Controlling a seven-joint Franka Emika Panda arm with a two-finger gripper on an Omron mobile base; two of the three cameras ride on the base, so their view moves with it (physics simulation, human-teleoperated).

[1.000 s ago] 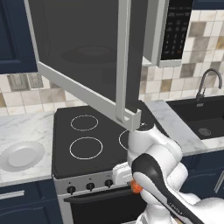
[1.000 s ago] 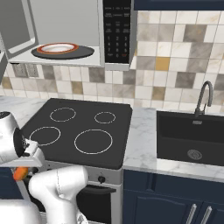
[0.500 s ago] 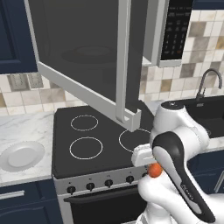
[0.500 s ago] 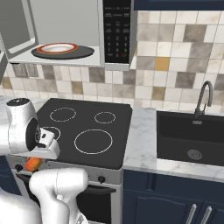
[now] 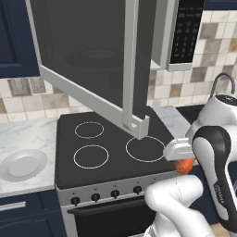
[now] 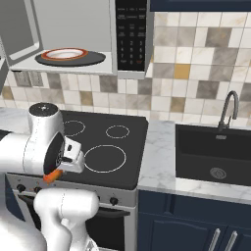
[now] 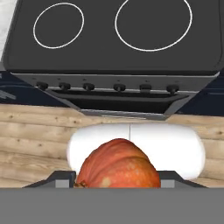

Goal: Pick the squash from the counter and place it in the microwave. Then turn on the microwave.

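Gripper clamping squash (ribbed), off stovetop's front edge

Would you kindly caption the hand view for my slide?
Gripper holding the ribbed orange-red squash above the wooden floor, facing the black stovetop.

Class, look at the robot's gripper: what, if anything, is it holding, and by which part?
The gripper holds the squash, clamped across its sides between the two fingers, in front of the stove.
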